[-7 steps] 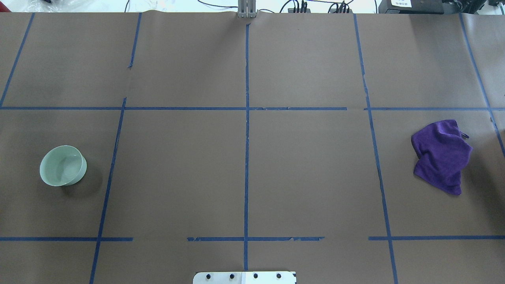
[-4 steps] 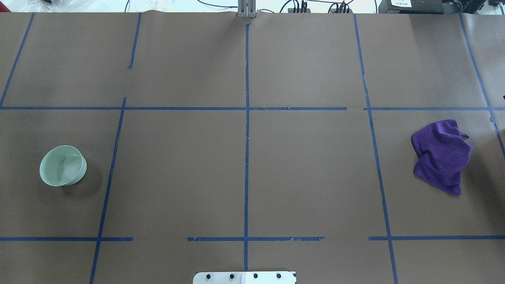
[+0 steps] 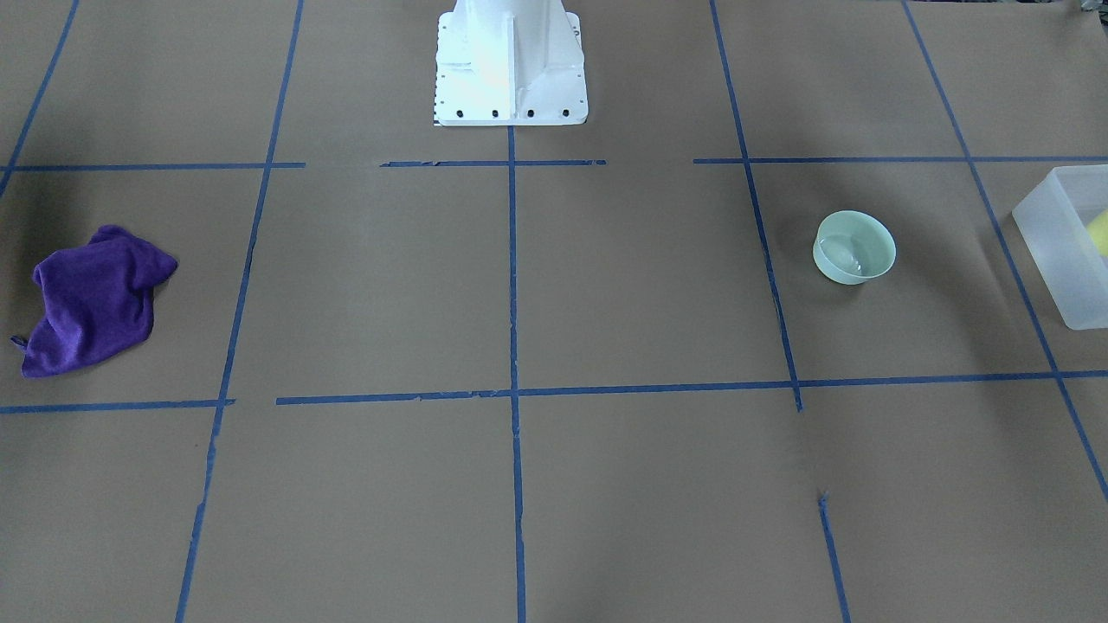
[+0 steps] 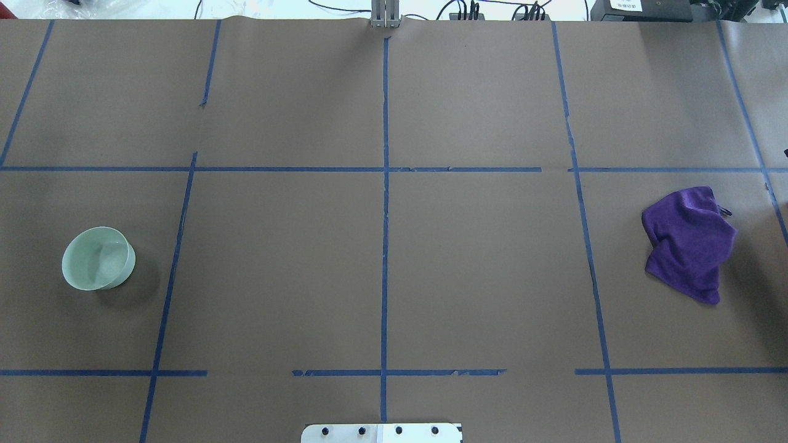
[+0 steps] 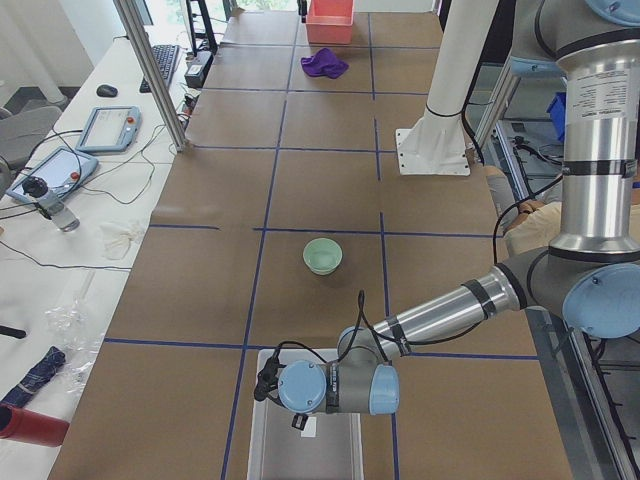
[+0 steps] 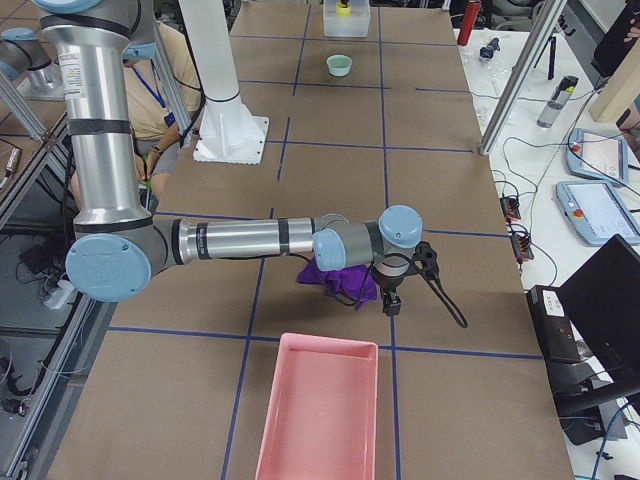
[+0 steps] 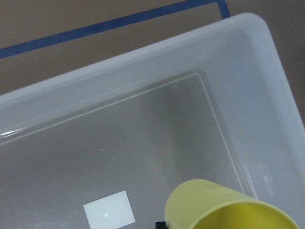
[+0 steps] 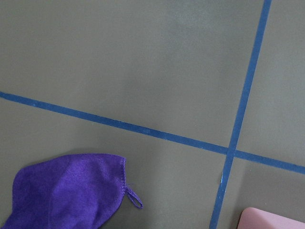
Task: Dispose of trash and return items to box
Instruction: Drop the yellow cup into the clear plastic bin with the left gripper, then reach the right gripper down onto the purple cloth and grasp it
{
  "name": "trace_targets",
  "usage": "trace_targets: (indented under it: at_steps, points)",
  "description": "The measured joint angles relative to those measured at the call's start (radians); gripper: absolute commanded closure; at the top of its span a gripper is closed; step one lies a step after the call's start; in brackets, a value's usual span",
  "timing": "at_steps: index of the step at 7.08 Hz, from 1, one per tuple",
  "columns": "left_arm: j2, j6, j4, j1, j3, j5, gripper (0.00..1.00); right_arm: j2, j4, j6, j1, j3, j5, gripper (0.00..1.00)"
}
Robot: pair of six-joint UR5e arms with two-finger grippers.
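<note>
Change since earlier: nothing has shifted in the overhead view; the bowl (image 4: 98, 258) and purple cloth (image 4: 689, 243) lie exactly where they did.
Cup (image 7: 224, 205): smooth yellow plastic, tapered, inside the box (image 7: 143, 62), close under the left gripper (image 5: 298, 420). Its mouth is turned up toward the wrist camera and its long axis runs up toward the gripper.
Box: frosted translucent plastic, rectangular with rounded corners and a flat floor.
Bowl: pale mint plastic, round, upright with its mouth up, well apart from the left gripper.
Left jaws: hidden; I cannot tell whether they hold the cup.
Right gripper (image 6: 388, 300): just over the soft, crumpled cloth; its jaw state cannot be told.
Pink tray (image 6: 320, 400): rigid, rectangular, near the right gripper.
</note>
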Motion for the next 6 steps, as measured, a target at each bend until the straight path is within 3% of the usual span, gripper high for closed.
trace_targets:
  at_steps: [2, 3, 4, 5, 6]
  points:
    - [0.000, 0.000, -0.014, 0.001, 0.018, 0.000, 0.63, 0.000, 0.000, 0.005, -0.004, 0.002, 0.001, 0.00]
    - [0.000, 0.000, -0.015, 0.001, 0.021, 0.000, 0.32, 0.000, 0.002, 0.023, -0.018, 0.005, 0.003, 0.00]
    - [0.000, 0.000, -0.016, 0.001, 0.021, 0.000, 0.13, 0.000, 0.021, 0.064, -0.042, 0.008, 0.007, 0.00]
    - [0.001, 0.000, -0.021, 0.001, 0.016, 0.001, 0.03, 0.000, 0.062, 0.121, -0.065, 0.010, 0.011, 0.00]
    - [0.001, 0.000, -0.028, 0.001, 0.006, 0.003, 0.02, 0.000, 0.108, 0.191, -0.088, 0.016, 0.020, 0.00]
